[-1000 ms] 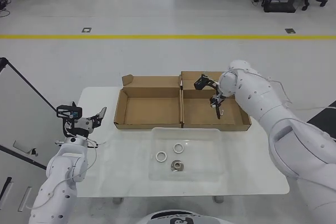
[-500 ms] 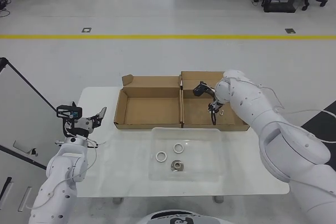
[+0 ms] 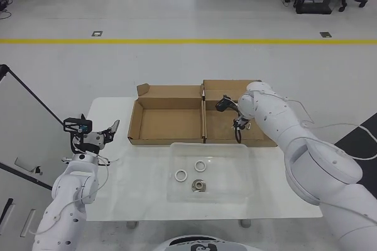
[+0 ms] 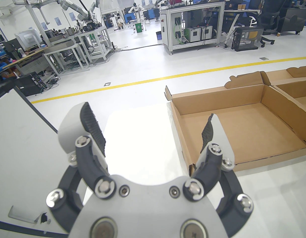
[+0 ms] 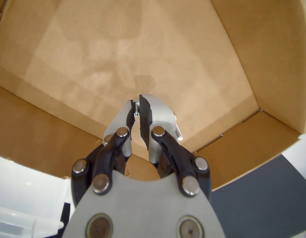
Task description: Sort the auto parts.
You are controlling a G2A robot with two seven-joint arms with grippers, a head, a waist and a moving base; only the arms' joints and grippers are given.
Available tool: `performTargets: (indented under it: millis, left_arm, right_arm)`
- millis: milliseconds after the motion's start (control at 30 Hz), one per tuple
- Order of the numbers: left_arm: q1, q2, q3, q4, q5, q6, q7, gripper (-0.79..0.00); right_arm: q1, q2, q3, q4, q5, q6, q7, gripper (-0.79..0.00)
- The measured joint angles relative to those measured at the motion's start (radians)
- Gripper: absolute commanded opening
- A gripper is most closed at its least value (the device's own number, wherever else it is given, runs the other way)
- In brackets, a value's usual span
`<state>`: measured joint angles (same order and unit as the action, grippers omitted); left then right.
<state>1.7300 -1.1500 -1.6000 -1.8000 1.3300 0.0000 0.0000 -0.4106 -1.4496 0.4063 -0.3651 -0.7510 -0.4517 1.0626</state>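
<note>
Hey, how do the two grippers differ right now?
The left gripper is open and empty; the right gripper is shut on a small bolt. The left gripper hangs apart from the left box; the right gripper is down inside the right box. Both have black ribbed pads.

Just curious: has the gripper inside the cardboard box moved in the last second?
Yes: the right gripper drifted across the right cardboard box toward its inner side wall.
</note>
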Motion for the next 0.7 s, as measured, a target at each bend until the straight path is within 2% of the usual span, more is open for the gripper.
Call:
performTargets:
  millis: [33, 300, 367, 567, 633, 700]
  left_arm:
    - [0.0, 0.0, 0.0, 0.0, 0.0, 0.0, 0.0, 0.0]
    - [0.0, 0.0, 0.0, 0.0, 0.0, 0.0, 0.0, 0.0]
    - [0.0, 0.0, 0.0, 0.0, 0.0, 0.0, 0.0, 0.0]
    - [0.0, 0.0, 0.0, 0.0, 0.0, 0.0, 0.0, 0.0]
    - [0.0, 0.0, 0.0, 0.0, 0.0, 0.0, 0.0, 0.0]
    - [0.0, 0.0, 0.0, 0.0, 0.0, 0.0, 0.0, 0.0]
  right_arm:
    - [-0.001, -0.003, -0.001, 0.004, -0.003, -0.001, -0.002, -0.785]
    - [-0.003, -0.023, -0.001, 0.033, -0.011, -0.005, -0.012, -0.631]
    - [-0.002, -0.027, 0.001, 0.041, -0.012, -0.006, -0.015, -0.566]
    - [0.005, -0.035, 0.008, 0.058, -0.014, -0.006, -0.039, -0.499]
    - [0.012, -0.036, 0.012, 0.06, -0.015, -0.01, -0.057, -0.44]
    - [0.02, -0.035, 0.018, 0.062, -0.014, -0.014, -0.072, 0.0]
